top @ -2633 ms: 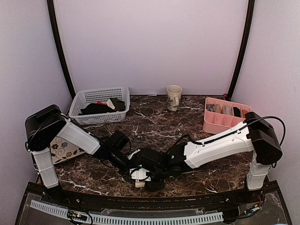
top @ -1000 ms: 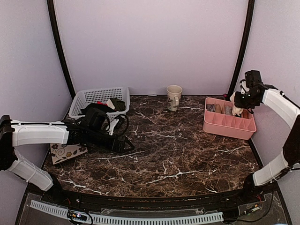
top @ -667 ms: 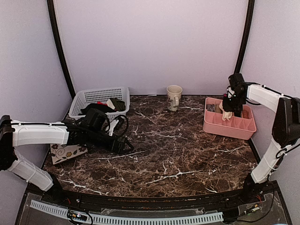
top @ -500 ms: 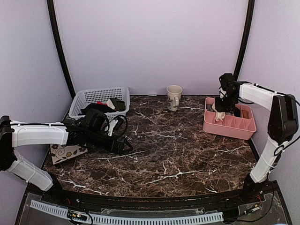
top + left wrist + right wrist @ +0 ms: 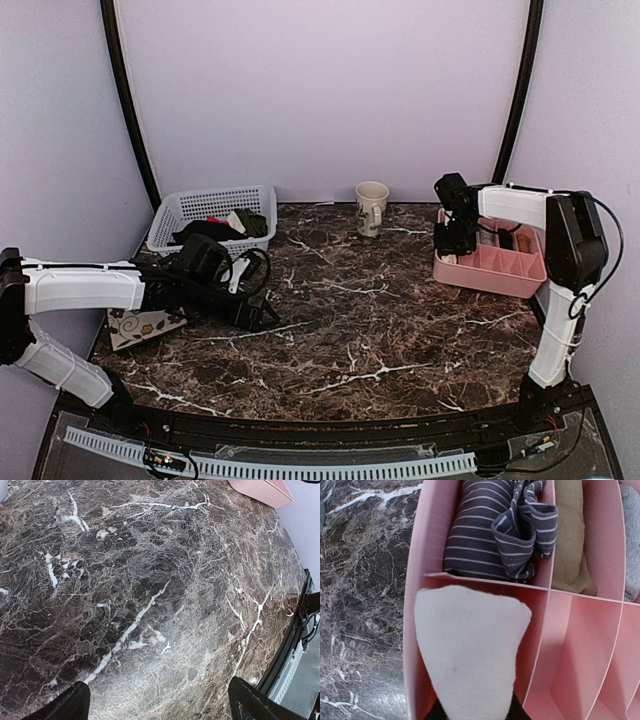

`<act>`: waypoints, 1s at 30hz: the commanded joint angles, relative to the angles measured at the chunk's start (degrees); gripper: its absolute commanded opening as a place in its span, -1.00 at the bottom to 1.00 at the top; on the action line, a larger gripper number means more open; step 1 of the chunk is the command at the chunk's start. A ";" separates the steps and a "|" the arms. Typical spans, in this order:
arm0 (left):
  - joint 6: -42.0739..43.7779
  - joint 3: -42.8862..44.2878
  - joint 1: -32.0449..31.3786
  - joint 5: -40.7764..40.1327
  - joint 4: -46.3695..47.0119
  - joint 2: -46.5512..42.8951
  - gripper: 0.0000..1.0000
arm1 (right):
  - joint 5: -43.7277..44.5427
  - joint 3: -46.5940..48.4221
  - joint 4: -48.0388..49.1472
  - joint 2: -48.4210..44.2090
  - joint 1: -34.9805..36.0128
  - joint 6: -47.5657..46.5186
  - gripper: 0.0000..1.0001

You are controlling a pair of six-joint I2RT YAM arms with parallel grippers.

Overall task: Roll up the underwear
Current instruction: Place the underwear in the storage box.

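Filling a lilac-walled booth [image 5: 320, 90], dark veined marble tabletop [image 5: 350, 330] holds basket [image 5: 215, 194], mug [image 5: 372, 207].

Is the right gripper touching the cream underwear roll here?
Touching. The right wrist view shows the dark fingers of the right gripper pressed against both sides of the rolled underwear, over the pink organizer.

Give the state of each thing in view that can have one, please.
underwear: rolled, held over the organizer's front-left compartment.
right gripper: shut on the underwear.
left gripper: open, empty.
pink organizer: striped and tan garments in rear compartments.
mug: upright.
basket: holding dark garments.
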 commanded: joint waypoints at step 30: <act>1.92 2.33 -0.05 -2.03 -2.71 -1.36 0.98 | -10.50 1.19 0.76 -9.01 -3.99 1.04 0.18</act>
